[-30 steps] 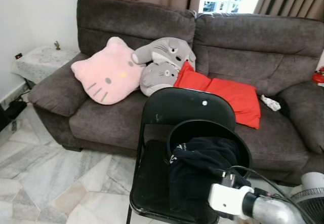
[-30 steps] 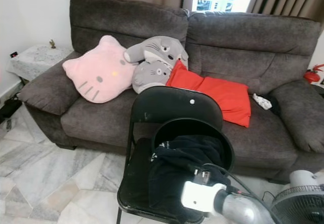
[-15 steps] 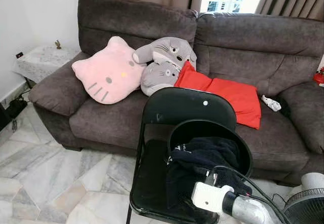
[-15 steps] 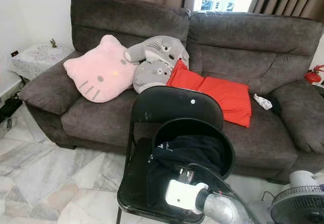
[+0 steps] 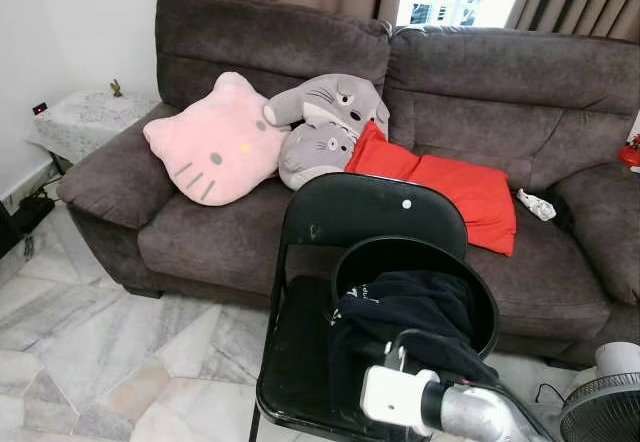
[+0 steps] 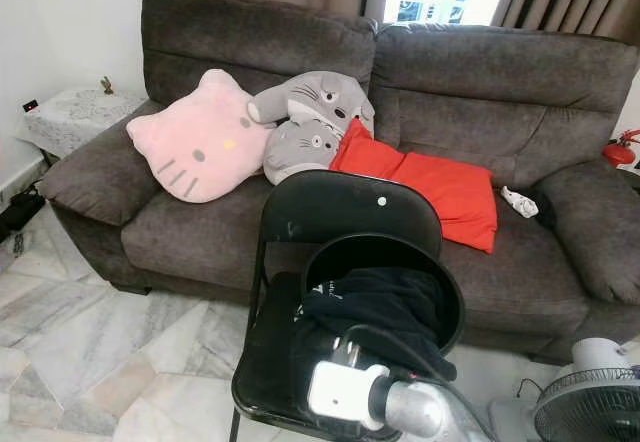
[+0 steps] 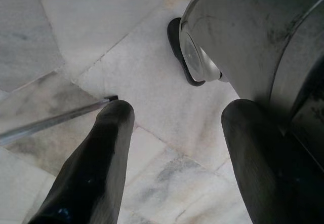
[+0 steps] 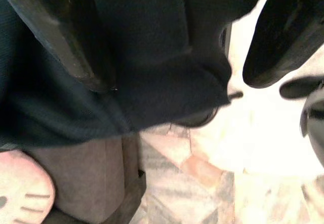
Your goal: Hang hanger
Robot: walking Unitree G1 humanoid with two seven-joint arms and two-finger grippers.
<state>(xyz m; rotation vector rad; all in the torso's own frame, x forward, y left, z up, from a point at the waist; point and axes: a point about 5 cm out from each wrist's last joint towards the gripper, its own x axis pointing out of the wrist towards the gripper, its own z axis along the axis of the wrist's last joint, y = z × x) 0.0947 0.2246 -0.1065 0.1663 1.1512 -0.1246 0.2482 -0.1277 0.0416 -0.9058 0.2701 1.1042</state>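
Black garment (image 5: 400,312) heaped in a black tub on the black folding chair (image 5: 330,232), spilling over its rim, before the grey sofa (image 5: 480,92); the hanger itself cannot be made out, presumably under the cloth. Right pincer (image 8: 167,57) at the garment, fingers spread, dark fabric lying between them, not pinched. Left pincer (image 7: 172,148) hangs idle over the marble floor (image 7: 101,41), fingers apart. Step judged: reaching for the pick-up. Next: close on the fabric or hanger neck, then lift clear of the tub.
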